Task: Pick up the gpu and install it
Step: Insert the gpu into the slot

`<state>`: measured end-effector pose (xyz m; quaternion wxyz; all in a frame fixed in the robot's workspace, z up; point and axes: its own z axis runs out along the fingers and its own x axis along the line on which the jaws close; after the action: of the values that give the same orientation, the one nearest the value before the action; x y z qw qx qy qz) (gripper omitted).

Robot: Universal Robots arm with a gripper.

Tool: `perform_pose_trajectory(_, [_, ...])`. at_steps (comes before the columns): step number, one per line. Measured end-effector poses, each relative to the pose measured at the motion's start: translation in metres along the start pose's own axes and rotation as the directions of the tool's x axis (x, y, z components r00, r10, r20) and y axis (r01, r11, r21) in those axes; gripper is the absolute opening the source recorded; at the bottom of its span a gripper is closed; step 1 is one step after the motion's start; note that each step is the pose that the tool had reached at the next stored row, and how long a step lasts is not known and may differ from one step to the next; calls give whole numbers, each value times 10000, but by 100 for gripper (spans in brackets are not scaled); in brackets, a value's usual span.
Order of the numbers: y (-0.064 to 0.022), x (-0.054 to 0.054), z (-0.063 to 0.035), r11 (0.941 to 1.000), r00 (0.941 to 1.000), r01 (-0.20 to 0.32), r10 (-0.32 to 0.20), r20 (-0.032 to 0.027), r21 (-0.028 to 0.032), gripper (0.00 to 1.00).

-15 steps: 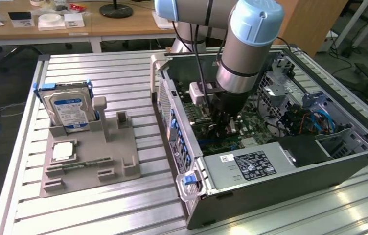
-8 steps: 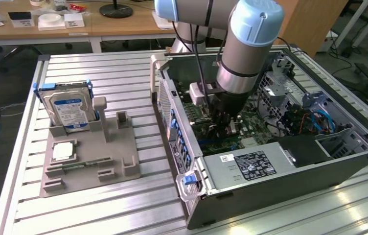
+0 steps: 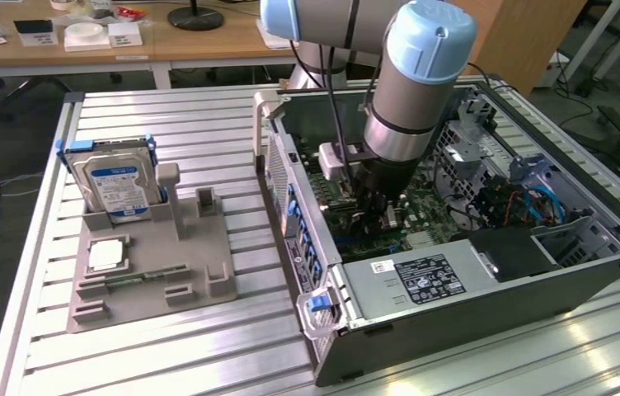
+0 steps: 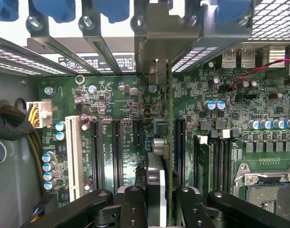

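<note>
Standing edge-on above the motherboard (image 4: 126, 118): thin gpu (image 4: 169, 142), jaw-clamped.

Hardly any print on any label (image 3: 427, 279) can be read.

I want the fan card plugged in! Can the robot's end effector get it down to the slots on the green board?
Probably yes. The end effector holds the gpu edge-on right above the motherboard inside the open computer case, with nothing between card and slots.
</note>
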<state>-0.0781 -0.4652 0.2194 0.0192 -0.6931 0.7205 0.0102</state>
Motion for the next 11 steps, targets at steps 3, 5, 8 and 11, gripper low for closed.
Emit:
perform_pose_trajectory(3, [0, -1, 1, 10000, 10000, -1, 1, 1, -1, 28])
perform_pose_trajectory(5, [2, -1, 1, 10000, 10000, -1, 1, 2, 2, 28])
perform_pose_trajectory(8, [11, 0, 1, 10000, 10000, 1, -1, 4, 41, 28])
perform_pose_trajectory(11, [22, 0, 1, 10000, 10000, 4, -4, 6, 90, 28])
